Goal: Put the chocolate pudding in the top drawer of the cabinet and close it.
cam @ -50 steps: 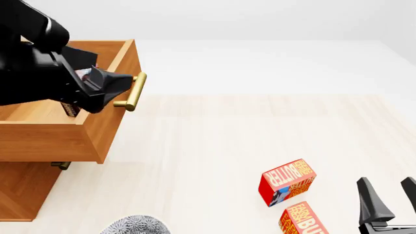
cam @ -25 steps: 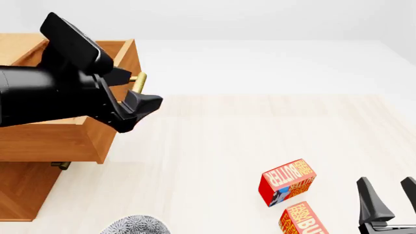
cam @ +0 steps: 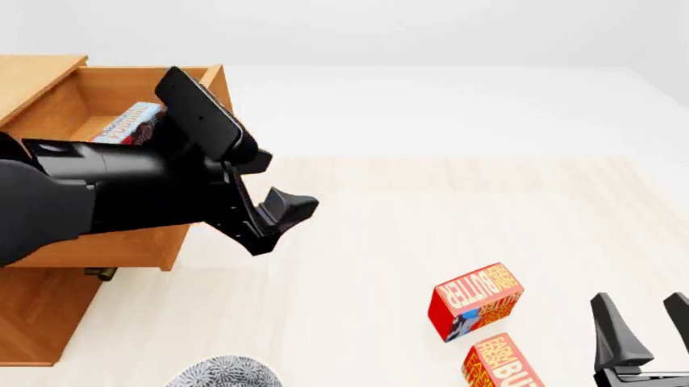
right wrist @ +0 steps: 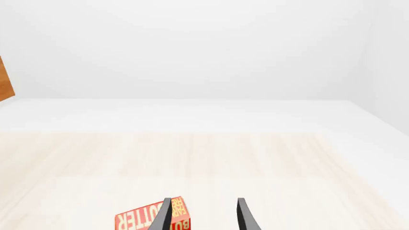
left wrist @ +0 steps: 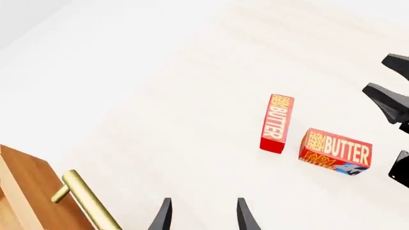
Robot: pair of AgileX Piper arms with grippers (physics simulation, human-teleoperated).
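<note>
The chocolate pudding (cam: 131,123) lies inside the pulled-out top drawer (cam: 108,242) of the cabinet (cam: 38,310), partly hidden behind my left arm. Outside the drawer, just to the right of its front, my left gripper (cam: 277,224) hangs open and empty. In the left wrist view its fingers (left wrist: 161,218) stand apart over bare table, with the brass handle (left wrist: 86,201) beside them. My right gripper (cam: 646,322) stands open and empty at the front right corner.
Two red-orange butter boxes (cam: 476,300) (cam: 504,363) lie at the front right, just left of the right gripper; the left wrist view shows both (left wrist: 277,122) (left wrist: 335,151). A grey patterned round object (cam: 226,372) sits at the front edge. A lower drawer's handle (cam: 99,274) juts out under the open drawer.
My left gripper has come out of the drawer and swung right and toward the front. The pudding stays behind in the drawer. The right arm has not moved.
</note>
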